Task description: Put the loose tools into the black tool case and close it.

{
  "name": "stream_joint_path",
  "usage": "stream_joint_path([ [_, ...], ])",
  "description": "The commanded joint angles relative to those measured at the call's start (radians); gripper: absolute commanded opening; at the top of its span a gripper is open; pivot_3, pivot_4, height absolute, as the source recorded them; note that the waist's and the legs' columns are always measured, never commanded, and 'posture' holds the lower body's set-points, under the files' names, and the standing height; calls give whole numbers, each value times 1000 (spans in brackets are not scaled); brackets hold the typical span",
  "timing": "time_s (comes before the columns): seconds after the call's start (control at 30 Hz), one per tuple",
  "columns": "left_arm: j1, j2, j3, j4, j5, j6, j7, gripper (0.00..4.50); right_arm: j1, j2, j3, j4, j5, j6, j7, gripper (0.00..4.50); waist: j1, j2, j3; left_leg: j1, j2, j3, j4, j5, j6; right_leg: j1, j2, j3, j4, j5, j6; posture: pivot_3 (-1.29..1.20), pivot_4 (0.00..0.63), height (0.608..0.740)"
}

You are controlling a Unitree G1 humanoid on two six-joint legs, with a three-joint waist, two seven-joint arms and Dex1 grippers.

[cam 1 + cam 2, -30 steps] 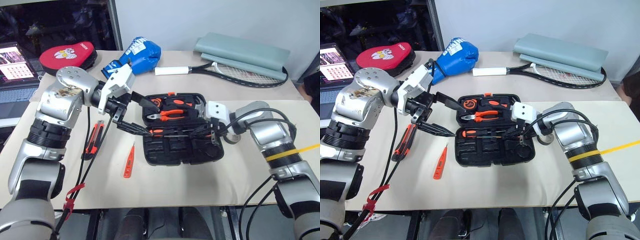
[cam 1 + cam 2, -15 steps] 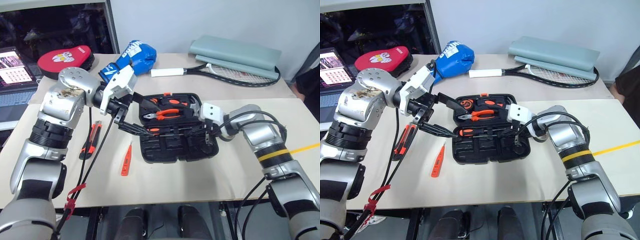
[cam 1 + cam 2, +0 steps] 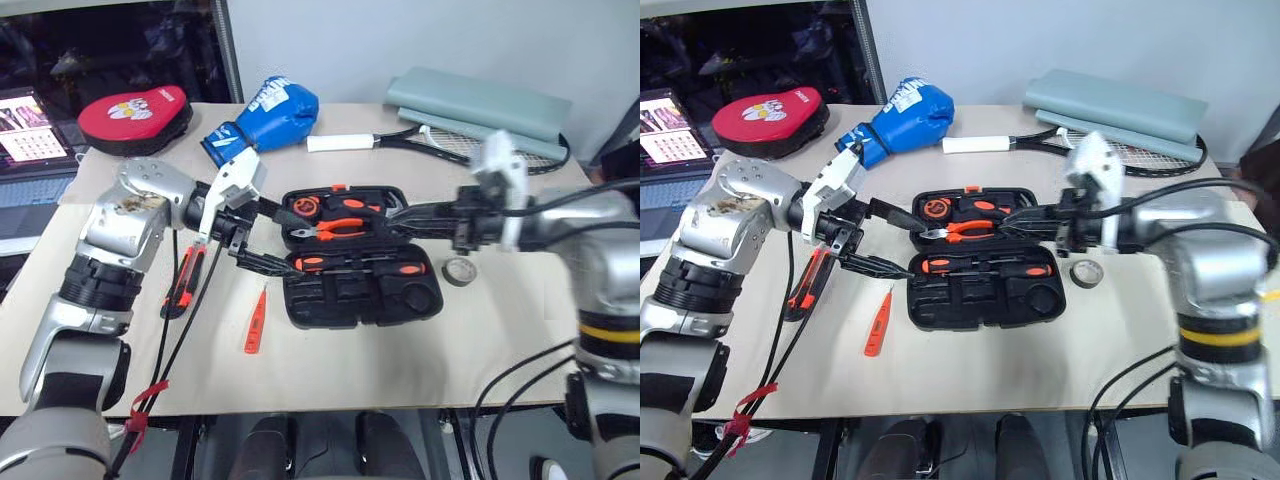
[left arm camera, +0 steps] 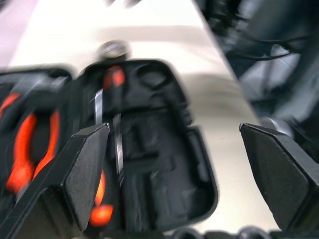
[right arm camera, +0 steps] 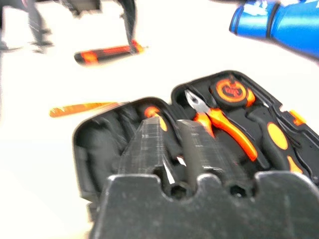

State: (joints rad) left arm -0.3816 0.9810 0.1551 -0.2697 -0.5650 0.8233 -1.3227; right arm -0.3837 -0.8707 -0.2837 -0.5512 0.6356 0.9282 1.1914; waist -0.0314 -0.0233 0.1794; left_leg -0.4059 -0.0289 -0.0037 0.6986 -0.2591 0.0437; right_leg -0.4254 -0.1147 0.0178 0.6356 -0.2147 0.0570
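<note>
Closing the black tool case (image 3: 352, 306) now would likely strand the red tester pen (image 3: 255, 322) at its seven o'clock, the utility knife (image 3: 185, 280) at nine and the tape roll (image 3: 459, 271) at three, all loose on the counter (image 3: 400, 370). The left gripper (image 3: 286, 238) has its fingers splayed and empty; I cannot tell the right gripper's state. The case lies open mid-counter, a screwdriver (image 3: 360, 267) in the near half and pliers (image 3: 335, 228) in the far.

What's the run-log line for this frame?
case: hinged black moulded-plastic tool case open | loose on table: orange-and-black utility knife, thin red tester pen, dark tape roll | left gripper: open, empty
</note>
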Motion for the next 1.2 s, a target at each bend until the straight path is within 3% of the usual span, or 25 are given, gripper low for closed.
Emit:
stream_joint_path([
  [0.03, 232, 72, 264, -139, -25, 58, 15, 4500, 34, -28, -33, -47, 60, -70, 32, 4480, 0, 0, 0, 2, 1, 0, -2, 0, 0, 2, 0, -1, -4, 0, 0, 0, 150, 736],
  [0.13, 409, 89, 443, -173, -4, 76, 1, 4500, 11, -37, -31, -11, 109, -77, 51, 4480, 24, 0, 0, 4, 2, 0, -2, 1, -2, 4, 1, -2, -5, 1, -2, 0, 150, 736],
  [0.27, 477, 88, 490, -269, -63, 117, 36, 4500, -7, -48, -4, 14, 129, -103, 50, 4480, 29, -1, 0, 6, 6, 1, -3, 3, -4, 6, 2, -4, -8, 2, -4, 0, 150, 736],
  [0.4, 485, 90, 389, -378, -57, 235, 200, 4500, -7, -51, 14, 18, 132, -128, 38, 4480, 32, -1, 0, 6, 6, 2, -3, 3, -4, 5, 2, -4, -8, 3, -5, 0, 150, 736],
  [0.67, 108, -46, 179, -395, -191, 776, 563, 4500, 51, -44, 9, -54, 158, -145, -41, 4480, 40, -3, 0, 5, 5, 1, -3, 3, -4, 4, 4, -3, -4, 3, -5, 0, 150, 736],
  [0.8, 100, -31, 80, -368, -321, 791, 745, 4500, 96, -31, 0, -104, 177, -150, -92, 4480, 28, -3, 0, 6, 5, 1, -4, 3, -5, 4, 4, -1, -4, 3, -5, 0, 150, 736],
  [0.9, 77, -93, -7, -320, -377, 791, 942, 4500, 123, -14, -5, -145, 201, -154, -141, 4480, 29, -3, 0, 6, 5, 1, -5, 3, -6, 4, 4, -1, -5, 3, -5, 0, 150, 736],
  [1.2, -102, -153, -150, -149, -533, 791, 1224, 4500, 198, 5, 0, -216, 234, -163, -248, 4480, 47, -6, 0, 6, 4, -1, -3, 3, -7, 5, 3, -2, -5, 3, -5, 0, 150, 736],
])
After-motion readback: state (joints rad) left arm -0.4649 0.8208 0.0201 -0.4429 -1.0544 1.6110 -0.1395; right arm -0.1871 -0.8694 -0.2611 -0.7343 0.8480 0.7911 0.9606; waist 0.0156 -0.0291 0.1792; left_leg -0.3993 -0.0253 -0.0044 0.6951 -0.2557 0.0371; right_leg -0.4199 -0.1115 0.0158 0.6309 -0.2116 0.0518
